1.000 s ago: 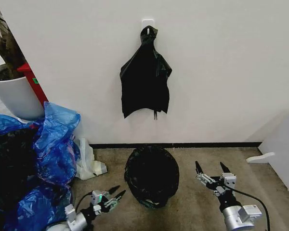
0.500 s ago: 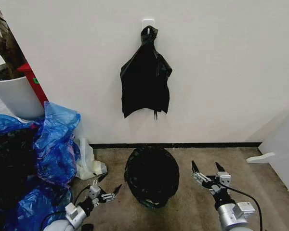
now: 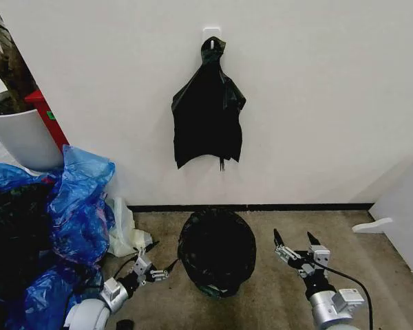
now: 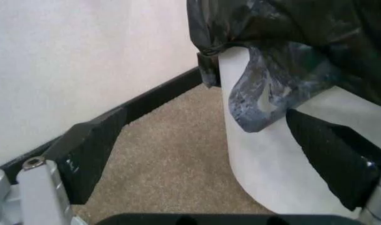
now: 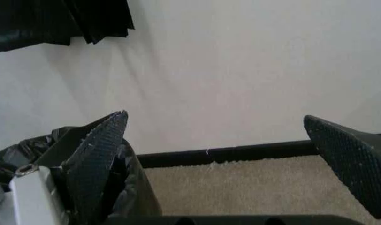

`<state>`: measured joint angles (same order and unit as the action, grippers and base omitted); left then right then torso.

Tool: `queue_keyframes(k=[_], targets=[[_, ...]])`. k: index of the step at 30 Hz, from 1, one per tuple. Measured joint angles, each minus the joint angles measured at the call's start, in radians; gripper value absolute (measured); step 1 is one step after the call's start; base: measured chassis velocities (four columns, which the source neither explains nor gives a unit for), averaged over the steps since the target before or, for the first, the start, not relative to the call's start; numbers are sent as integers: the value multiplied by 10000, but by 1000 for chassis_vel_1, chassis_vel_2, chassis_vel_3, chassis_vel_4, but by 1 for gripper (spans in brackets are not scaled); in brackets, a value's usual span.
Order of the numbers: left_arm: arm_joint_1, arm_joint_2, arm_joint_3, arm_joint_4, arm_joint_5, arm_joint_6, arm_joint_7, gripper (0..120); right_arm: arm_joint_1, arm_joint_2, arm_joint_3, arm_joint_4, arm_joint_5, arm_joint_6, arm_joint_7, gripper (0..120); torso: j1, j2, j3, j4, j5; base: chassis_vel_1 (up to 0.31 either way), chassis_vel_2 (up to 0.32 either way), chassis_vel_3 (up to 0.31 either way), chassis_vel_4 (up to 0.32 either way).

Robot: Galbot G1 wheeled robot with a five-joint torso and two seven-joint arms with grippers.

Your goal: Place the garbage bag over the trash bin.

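The trash bin (image 3: 217,278) sits on the carpeted floor (image 3: 275,289) right up near the wall (image 3: 316,103), and the garbage bag (image 3: 217,247) is draped over its mouth, black plastic covering the rim and spilling down the sides. From the head view the bin is almost all bag, with only a sliver of pale wall peeking out low down.

Left gripper (image 3: 162,259) is held well above the floor just beside the bin's left flank, jaws spread apart and holding nothing. Its wrist view tells the story close in: the cream side of the bin (image 4: 284,168) stands between the 2 dark fingers (image 4: 90,150), and a crinkled flap of the bag (image 4: 265,93) hangs down over the bare plastic, with more bag bunched above around the rim. 1 finger sits out toward the black skirting, the other close against the bin's wall; I can't tell whether it touches.

Right gripper (image 3: 294,242) is on the other side of the bin, a little apart from it, tips pointing up toward the wall, jaws wide apart and empty. Its wrist view catches the bagged bin (image 5: 125,187) just behind 1 finger (image 5: 100,159).

Up on the wall, a bunch of black bags (image 3: 208,113) hangs from a hook (image 3: 211,36). Blue plastic bags (image 3: 76,206) heap up at far left, under a white plant pot (image 3: 24,137).
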<state>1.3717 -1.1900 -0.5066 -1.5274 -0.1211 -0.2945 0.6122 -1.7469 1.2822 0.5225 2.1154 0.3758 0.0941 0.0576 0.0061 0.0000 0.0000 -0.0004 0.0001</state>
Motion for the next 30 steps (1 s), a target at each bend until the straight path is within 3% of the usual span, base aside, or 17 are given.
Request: queue_keyframes(k=[19,30], targets=[[-227,154,283,-192,670,147,682,97,-1,-11,50,5,-23,35,-2,100,0,0,0,2,0,0,0,0,0],[-593,261,702,-18,619,326,957,62,-73,-18,-20,9,-149,39,-2,100,0,0,0,1,0,0,0,0,0]])
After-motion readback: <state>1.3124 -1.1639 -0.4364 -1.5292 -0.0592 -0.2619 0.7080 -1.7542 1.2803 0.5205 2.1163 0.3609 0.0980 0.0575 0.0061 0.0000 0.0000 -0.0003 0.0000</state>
